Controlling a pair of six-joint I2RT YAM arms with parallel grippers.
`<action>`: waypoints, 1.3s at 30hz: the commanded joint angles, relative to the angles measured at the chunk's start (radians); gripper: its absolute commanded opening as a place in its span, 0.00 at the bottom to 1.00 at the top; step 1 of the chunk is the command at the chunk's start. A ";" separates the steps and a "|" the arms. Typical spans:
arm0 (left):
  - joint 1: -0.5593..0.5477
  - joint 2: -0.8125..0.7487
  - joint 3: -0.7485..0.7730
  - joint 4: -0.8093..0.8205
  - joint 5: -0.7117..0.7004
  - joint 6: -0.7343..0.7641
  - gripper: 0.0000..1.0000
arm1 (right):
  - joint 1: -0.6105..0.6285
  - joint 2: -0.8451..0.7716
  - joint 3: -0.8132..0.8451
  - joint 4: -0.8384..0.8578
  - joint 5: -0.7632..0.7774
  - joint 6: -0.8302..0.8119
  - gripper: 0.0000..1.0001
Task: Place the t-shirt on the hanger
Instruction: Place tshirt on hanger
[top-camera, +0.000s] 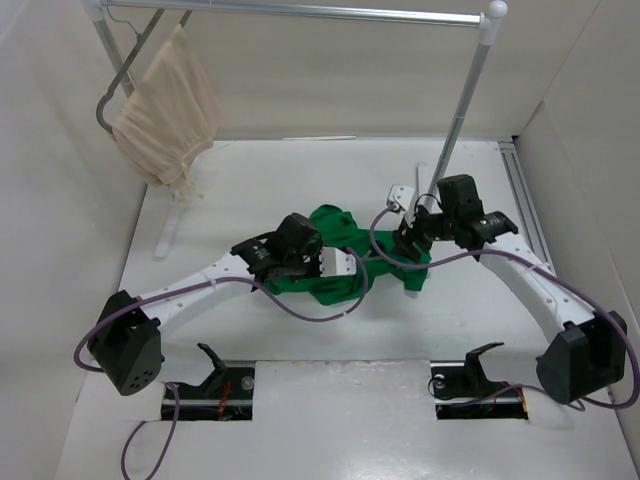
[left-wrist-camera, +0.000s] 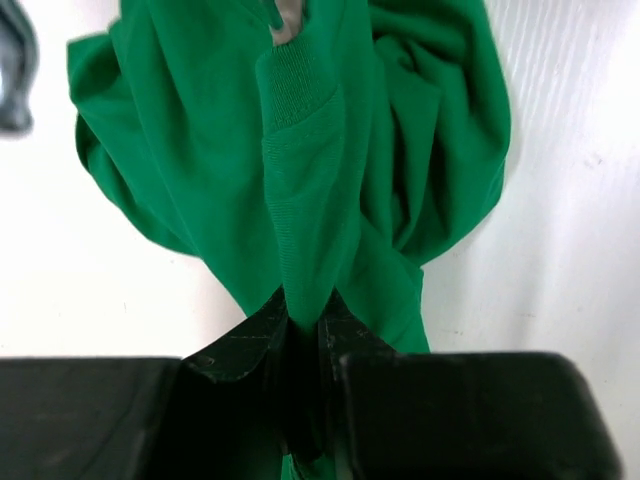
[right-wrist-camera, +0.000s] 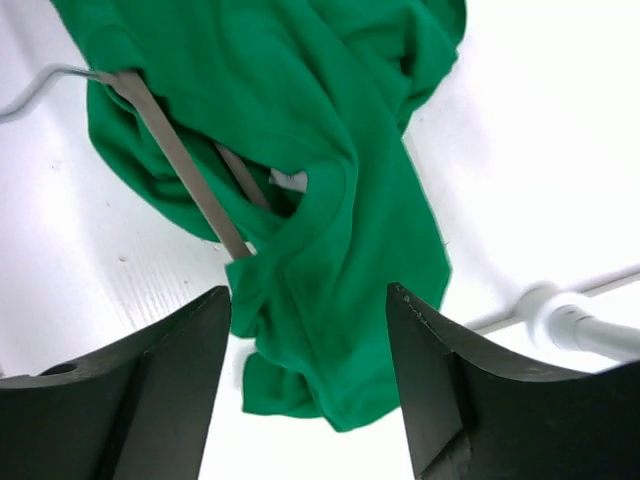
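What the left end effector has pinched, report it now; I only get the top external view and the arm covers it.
Observer: The left end effector is shut on a ribbed fold, likely the collar, of the t-shirt.
Operator: Now give me the right one.
Observer: The right end effector is open over the cloth, with nothing between its jaws.
Operator: Tell me where the hanger is.
Observer: The hanger lies across the t-shirt, one arm reaching the neckline; its hook is off the cloth.
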 joint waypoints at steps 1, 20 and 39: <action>-0.006 -0.013 0.068 0.030 0.098 -0.032 0.00 | 0.028 -0.030 0.107 -0.131 0.012 -0.156 0.68; 0.026 -0.040 0.040 0.039 0.192 -0.092 0.00 | 0.143 0.108 -0.054 0.237 -0.264 -0.204 0.42; 0.067 -0.070 0.091 -0.003 0.318 -0.115 0.00 | 0.102 0.125 -0.094 0.289 -0.020 -0.130 0.00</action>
